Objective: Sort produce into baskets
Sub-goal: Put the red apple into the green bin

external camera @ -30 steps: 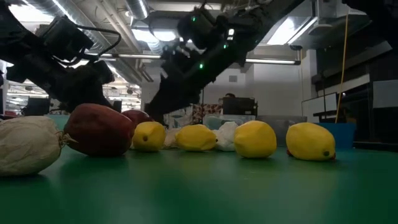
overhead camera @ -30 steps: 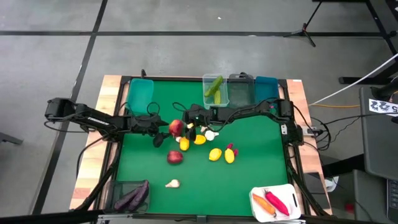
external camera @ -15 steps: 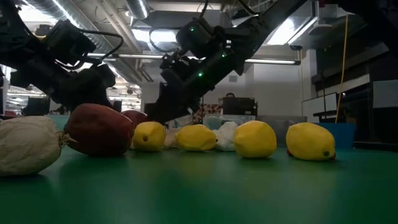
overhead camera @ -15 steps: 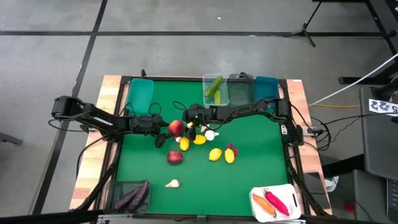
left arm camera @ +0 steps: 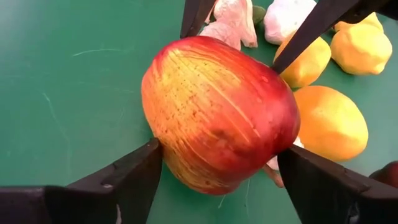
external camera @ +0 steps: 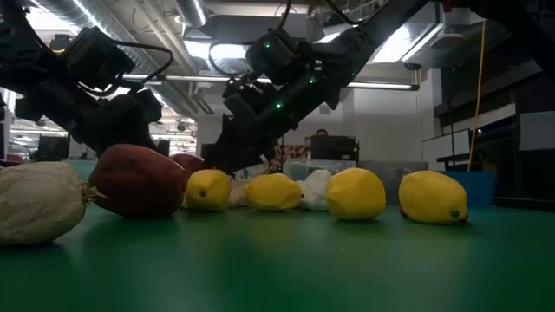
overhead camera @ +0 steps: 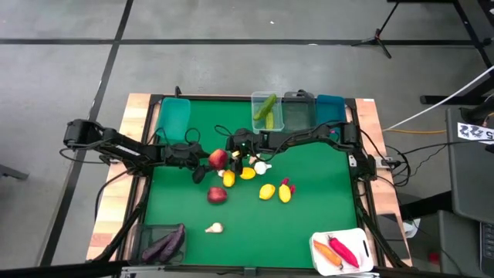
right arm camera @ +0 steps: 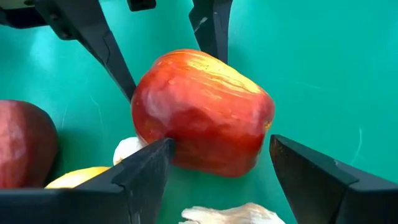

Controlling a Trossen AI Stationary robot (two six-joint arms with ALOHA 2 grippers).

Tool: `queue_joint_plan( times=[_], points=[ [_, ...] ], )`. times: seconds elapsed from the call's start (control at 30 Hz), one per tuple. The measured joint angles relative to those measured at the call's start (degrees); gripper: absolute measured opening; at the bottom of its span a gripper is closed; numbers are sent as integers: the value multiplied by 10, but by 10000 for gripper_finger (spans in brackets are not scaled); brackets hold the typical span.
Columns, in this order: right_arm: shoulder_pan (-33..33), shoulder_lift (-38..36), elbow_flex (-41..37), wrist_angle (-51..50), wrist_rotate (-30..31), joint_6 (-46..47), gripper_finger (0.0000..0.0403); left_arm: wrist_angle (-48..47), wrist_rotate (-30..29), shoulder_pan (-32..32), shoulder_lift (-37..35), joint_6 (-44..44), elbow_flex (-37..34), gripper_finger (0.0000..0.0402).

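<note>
Straddling one red-yellow toy apple (left arm camera: 217,115) from opposite sides, left gripper (left arm camera: 217,180) fingers touching it, right gripper (right arm camera: 217,165) jaws apart around it.

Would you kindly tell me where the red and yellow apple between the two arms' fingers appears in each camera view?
High view: the red and yellow apple lies left of centre on the green mat, between both arms.
Low view: cannot tell it from the other red fruit.
Left wrist view: apple fills the centre, between that arm's fingers.
Right wrist view: apple at centre.
Shared landmark: the white garlic bulb beside the apple.
</note>
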Motion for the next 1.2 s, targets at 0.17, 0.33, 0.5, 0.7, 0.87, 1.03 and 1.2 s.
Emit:
queue_joint_plan(
  times=[0.17, 0.33, 0.5, 0.7, 0.87, 1.03, 1.2],
  points=[
    [0, 1, 0, -1, -6, 2, 278, -4, -3, 0, 0, 1, 0, 251],
    [0, 1, 0, -2, -18, 6, 278, -6, 1, 0, 0, 0, 0, 206],
    [1, 1, 0, -4, -28, 14, 278, -6, 5, 0, 0, -2, 0, 171],
    [1, 1, 0, -5, -27, 13, 278, -8, 5, 0, -3, -9, 0, 160],
    [1, -14, 0, -14, -27, 10, 278, -16, 5, 0, -17, -15, 0, 156],
    [1, -58, -2, -56, -21, -22, 278, -1, 7, 0, -38, -25, 0, 153],
    [1, -121, 0, -91, -2, -41, 278, 24, -2, 0, -61, -26, 7, 151]
  ],
)
